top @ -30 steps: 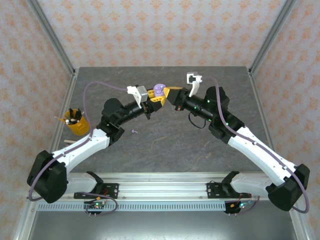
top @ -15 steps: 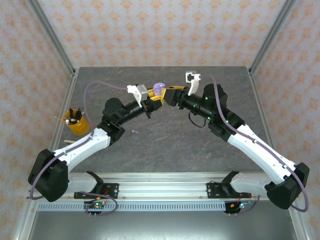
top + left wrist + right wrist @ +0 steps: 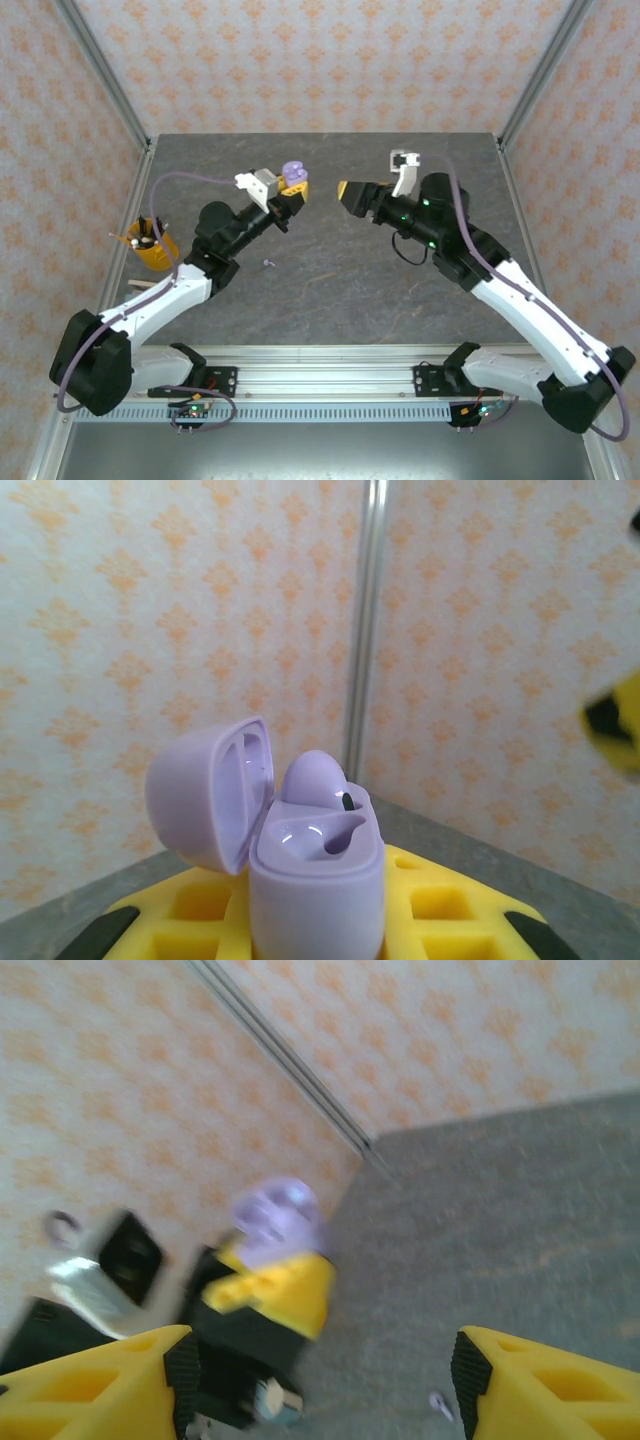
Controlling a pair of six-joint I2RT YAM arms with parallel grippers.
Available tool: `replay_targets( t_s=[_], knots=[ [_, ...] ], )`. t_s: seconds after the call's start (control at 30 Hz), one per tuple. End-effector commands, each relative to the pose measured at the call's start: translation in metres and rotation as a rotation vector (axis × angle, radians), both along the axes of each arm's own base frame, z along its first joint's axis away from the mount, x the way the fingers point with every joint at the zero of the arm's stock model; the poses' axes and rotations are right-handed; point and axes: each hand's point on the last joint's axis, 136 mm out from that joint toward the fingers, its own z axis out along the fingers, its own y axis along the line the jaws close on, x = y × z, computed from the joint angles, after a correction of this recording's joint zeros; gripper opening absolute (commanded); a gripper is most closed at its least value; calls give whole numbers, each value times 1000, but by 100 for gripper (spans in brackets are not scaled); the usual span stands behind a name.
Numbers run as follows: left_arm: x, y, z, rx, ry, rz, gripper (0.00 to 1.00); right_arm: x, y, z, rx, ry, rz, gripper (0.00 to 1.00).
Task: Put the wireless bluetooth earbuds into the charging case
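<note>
The left pincer (image 3: 295, 186) is being shown clamped on the lilac charging case (image 3: 292, 172), which is being held upright above the surface (image 3: 400, 290) with its lid (image 3: 205, 790) swung open. A seated earbud (image 3: 312, 780) is sitting in one well; the neighbouring well appears empty. The right pincer (image 3: 347, 192) – jaws apart, nothing between them – is being held at similar height, facing the case and well apart from it. A loose earbud (image 3: 268, 262) is lying on the surface, toward the near edge from both pincers and near the left forearm. The left arm is nearer, but its pincer is occupied, so the pick is judged to fall to the right pincer – the target lying leftward and below. Its long axis is too small to be read.
</note>
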Motion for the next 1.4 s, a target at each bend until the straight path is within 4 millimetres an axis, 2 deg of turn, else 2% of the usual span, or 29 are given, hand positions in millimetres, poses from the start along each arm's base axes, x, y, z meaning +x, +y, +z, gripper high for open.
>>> replay_targets(
  t_s=[0.0,0.1,0.2,0.4,0.5,0.67,0.87,1.13,1.37],
  knots=[
    [4,16,24,-14,-66,56,0,12,14,-84,-131,281,-5,67],
    [9,22,33,-24,-80,67,0,19,32,-139,-235,420,-3,65],
    [14,29,41,-41,-92,83,0,21,53,-182,-344,514,27,63],
    [24,50,54,-69,-108,138,0,14,104,-249,-582,608,181,60],
    [29,63,60,-78,-111,171,0,8,128,-270,-669,581,283,60],
    [37,87,65,-98,-107,226,0,2,158,-296,-781,481,434,59],
    [45,108,75,-136,-113,272,0,9,173,-317,-845,447,468,59],
    [54,116,83,-152,-124,282,0,26,185,-336,-924,449,475,59],
    [62,117,84,-158,-117,281,0,28,189,-346,-953,463,495,57]
  ],
)
